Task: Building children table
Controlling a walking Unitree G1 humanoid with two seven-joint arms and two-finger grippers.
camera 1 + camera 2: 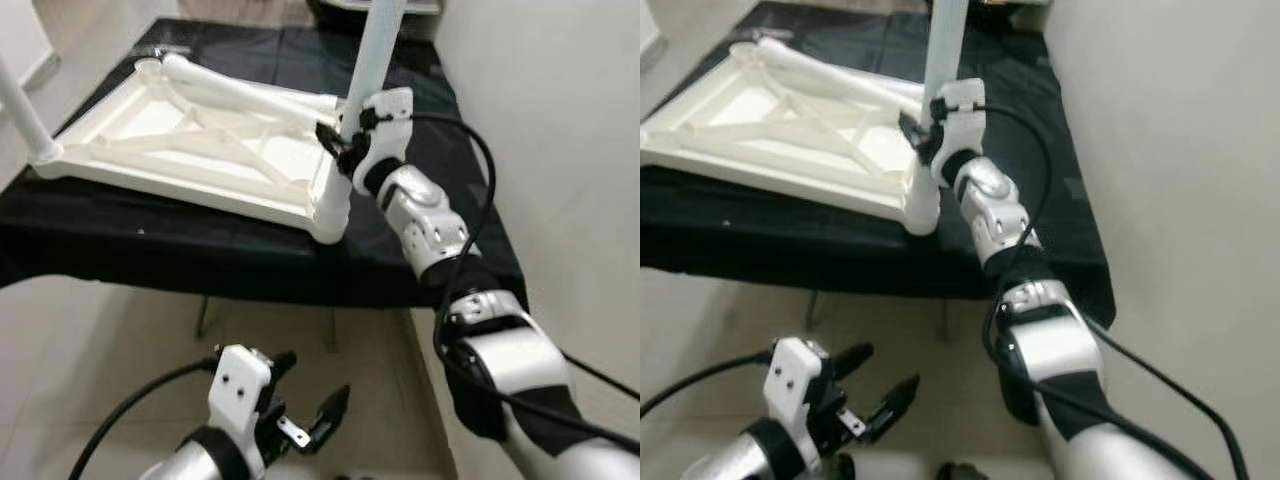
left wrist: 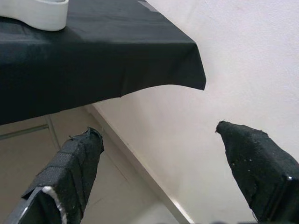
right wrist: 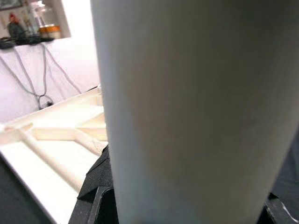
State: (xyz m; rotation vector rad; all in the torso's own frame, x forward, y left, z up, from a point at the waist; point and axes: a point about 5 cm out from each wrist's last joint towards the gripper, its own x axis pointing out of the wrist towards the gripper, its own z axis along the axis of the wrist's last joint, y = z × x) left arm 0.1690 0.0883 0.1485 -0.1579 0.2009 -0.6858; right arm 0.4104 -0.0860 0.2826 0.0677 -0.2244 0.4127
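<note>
A white children's tabletop [image 1: 200, 140] lies upside down on a black-covered table [image 1: 200, 250], its ribbed underside facing up. A white leg [image 1: 368, 60] stands upright in the tabletop's near right corner. My right gripper [image 1: 338, 142] is shut on that leg just above the corner socket; the leg [image 3: 187, 112] looms very close in the right wrist view. Another leg [image 1: 22, 112] stands at the near left corner, and a loose leg [image 1: 250, 92] lies across the far side. My left gripper [image 1: 305, 405] hangs open in front of the table's front edge, holding nothing.
A plain wall [image 1: 560, 120] rises close along the table's right side. Tiled floor [image 1: 100, 350] lies below the table's front edge. The black cloth's corner [image 2: 191, 70] hangs over the right end near the wall.
</note>
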